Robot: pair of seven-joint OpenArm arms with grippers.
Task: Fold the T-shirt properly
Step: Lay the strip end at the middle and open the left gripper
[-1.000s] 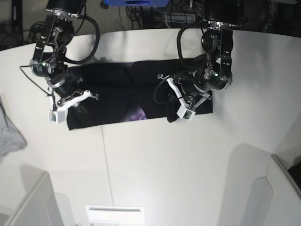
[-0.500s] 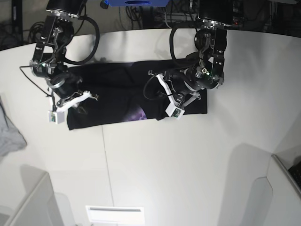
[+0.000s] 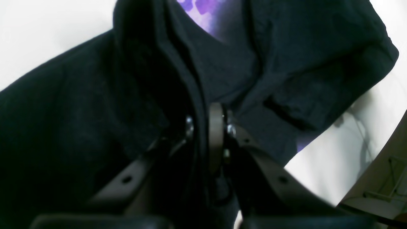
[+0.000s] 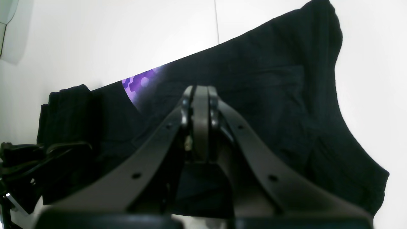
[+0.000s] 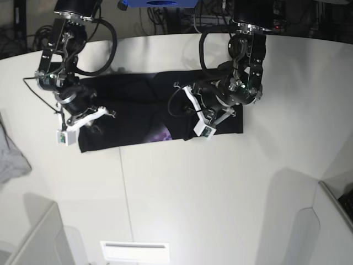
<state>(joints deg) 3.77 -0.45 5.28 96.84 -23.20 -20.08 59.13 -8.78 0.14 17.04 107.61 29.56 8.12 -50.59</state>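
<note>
The T-shirt [image 5: 127, 113] lies as a long black band across the far part of the white desk [image 5: 209, 187], between the two arms. A thin seam [image 5: 126, 193] runs down the desk from the shirt's near edge. At the left border of the base view a small grey cloth [image 5: 8, 160] rests on the desk, well apart from the shirt. Behind the desk there are dark cables and a blue object [image 5: 157, 3]. A pale panel [image 5: 331, 221] stands at the lower right corner.

In the base view the arms and their cables cover a good part of the shirt, so the fingers cannot be seen clearly there. The wrist cameras show them. The left gripper [image 3: 208, 127] has its fingers [image 3: 216, 133] almost closed, and a fold of the black cloth passes between them; the cloth is raised and bunched around them. The right gripper [image 4: 198, 105] has its fingers [image 4: 201, 121] pressed fully together, with nothing between them, and it stands over the shirt's other end. I cannot tell if it touches the cloth.

The purple print [image 5: 161, 134] is only a small spot in the base view. The left wrist view shows it as pale purple blocks [image 3: 203, 12], and the right wrist view shows hexagon shapes [image 4: 140, 83] at the shirt's edge.

The cloth looks soft, matte and slightly fuzzy, with rounded folds. The fingers are smooth dark flat arms with small holes and metal screws.
</note>
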